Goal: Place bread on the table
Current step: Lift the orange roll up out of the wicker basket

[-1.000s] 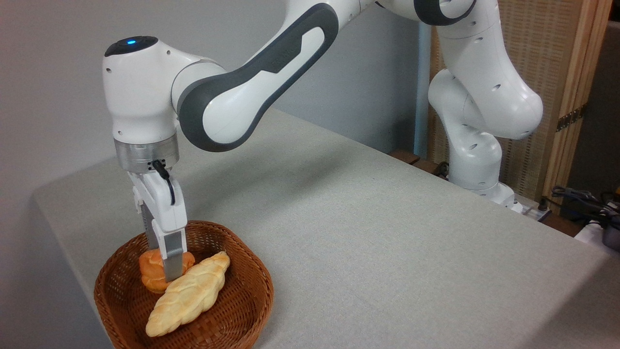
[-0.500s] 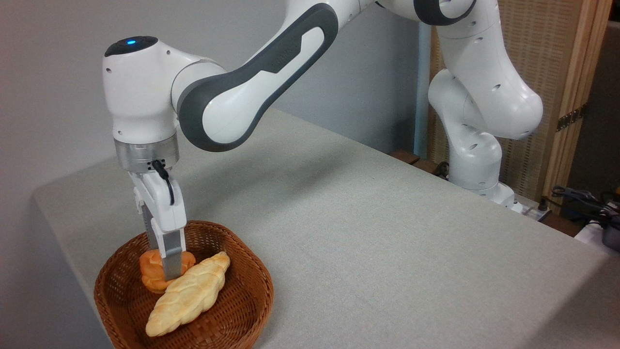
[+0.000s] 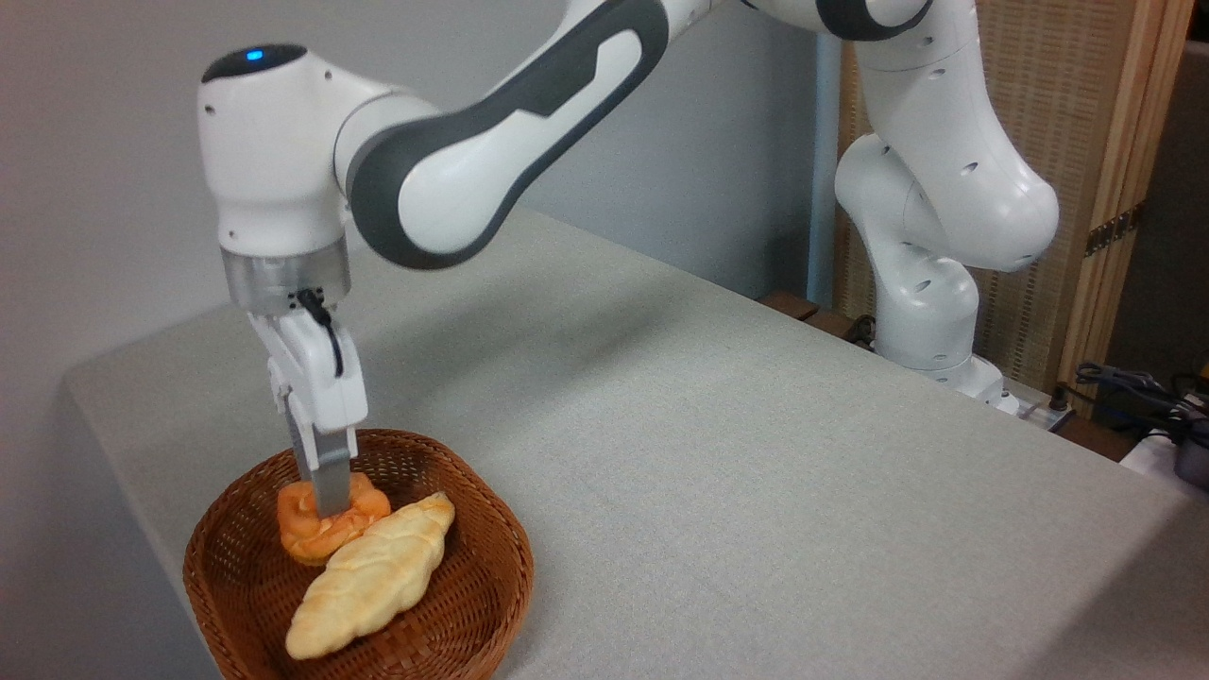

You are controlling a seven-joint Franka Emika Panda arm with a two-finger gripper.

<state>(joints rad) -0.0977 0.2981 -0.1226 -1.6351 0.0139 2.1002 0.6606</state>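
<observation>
Grey cloth covers the table [image 3: 718, 453], spreading away right of the gripper [image 3: 328, 505]. Beneath it sits the wicker basket [image 3: 491, 586]; the pale braided loaf [image 3: 368, 576] lies just below-right. The fingers clamp the orange bread [image 3: 316, 529] (still over the basket).

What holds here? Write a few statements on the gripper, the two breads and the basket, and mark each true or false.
1. The small orange-brown bun lies on the grey table. False: it is inside the brown wicker basket.
2. The gripper is at the bun. True.
3. The pale yellow braided loaf is in the basket. True.
4. The gripper touches the loaf. False: it is at the bun beside it.
</observation>
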